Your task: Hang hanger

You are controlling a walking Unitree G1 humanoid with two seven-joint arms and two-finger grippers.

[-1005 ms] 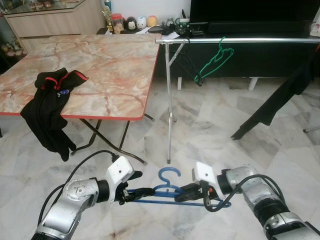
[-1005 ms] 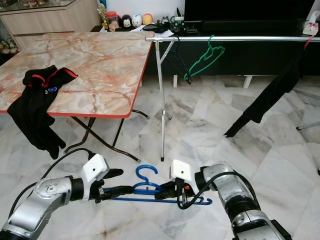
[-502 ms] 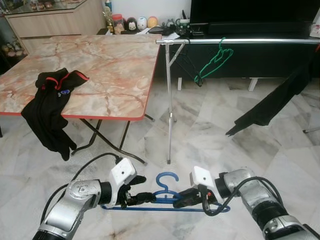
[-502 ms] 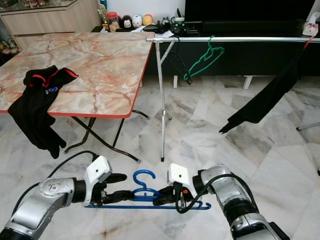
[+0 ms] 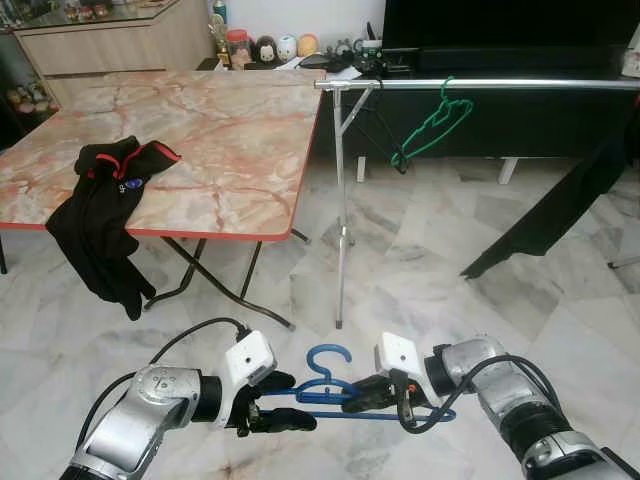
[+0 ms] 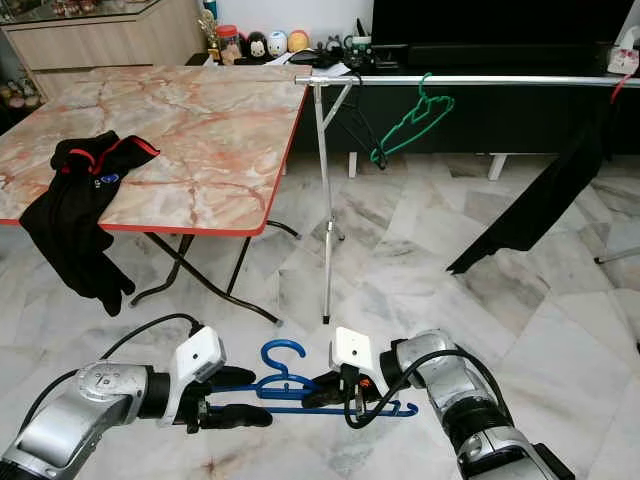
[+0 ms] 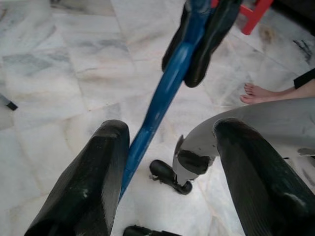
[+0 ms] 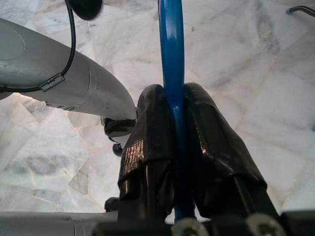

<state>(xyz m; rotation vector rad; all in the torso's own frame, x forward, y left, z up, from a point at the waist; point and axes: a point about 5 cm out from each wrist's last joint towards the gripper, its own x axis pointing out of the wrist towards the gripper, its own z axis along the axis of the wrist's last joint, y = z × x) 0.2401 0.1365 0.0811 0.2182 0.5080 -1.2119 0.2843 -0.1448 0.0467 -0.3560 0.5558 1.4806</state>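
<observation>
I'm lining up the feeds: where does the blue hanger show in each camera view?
Left eye view: blue hanger low centre, between the left claw and right claw.
Right eye view: low centre, between the claws.
Left wrist view: its blue bar runs beside one open finger.
Right wrist view: its bar is pinched between the shut fingers.
Shared landmark: the white marble floor.

No lettering is coming through legibly anywhere; the small blue-and-white emblem on the black red-trimmed garment is showing too blurred to read.
</observation>
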